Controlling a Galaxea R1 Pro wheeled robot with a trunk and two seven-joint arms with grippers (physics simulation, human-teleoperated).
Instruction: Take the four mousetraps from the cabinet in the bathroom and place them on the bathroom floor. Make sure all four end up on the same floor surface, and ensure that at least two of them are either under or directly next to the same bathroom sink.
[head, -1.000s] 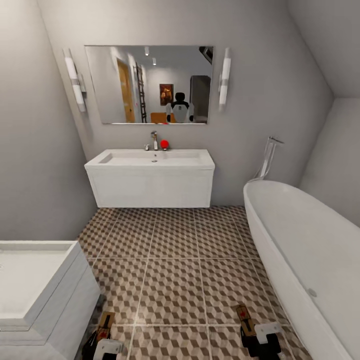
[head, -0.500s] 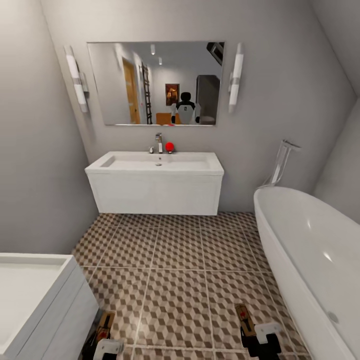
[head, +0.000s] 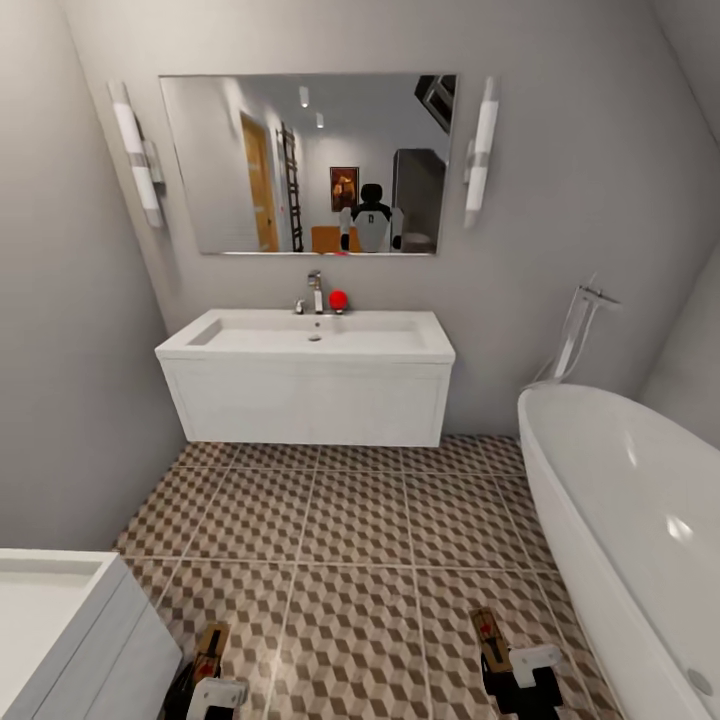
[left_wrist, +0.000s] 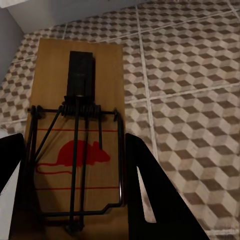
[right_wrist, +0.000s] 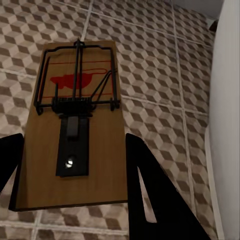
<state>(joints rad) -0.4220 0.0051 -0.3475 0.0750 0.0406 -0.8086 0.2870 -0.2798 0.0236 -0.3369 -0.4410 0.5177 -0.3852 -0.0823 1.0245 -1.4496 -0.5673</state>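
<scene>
Tan wood shows in both of your grippers: two mousetraps, one each. Your left gripper (head: 212, 690) is clamped on the left mousetrap (left_wrist: 80, 135), which sits between its dark fingers (left_wrist: 150, 195), red mouse mark facing the camera. Your right gripper (head: 525, 675) grasps the right mousetrap (right_wrist: 75, 135) the same way. Both hang above the cube-patterned floor (head: 360, 520). Farther ahead, one white sink (head: 310, 335) hangs on the wall, with one bathtub (head: 630, 520) to its right.

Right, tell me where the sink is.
In the head view the sink sits ahead, left of centre, against the far wall under the mirror, left of the bathtub.
</scene>
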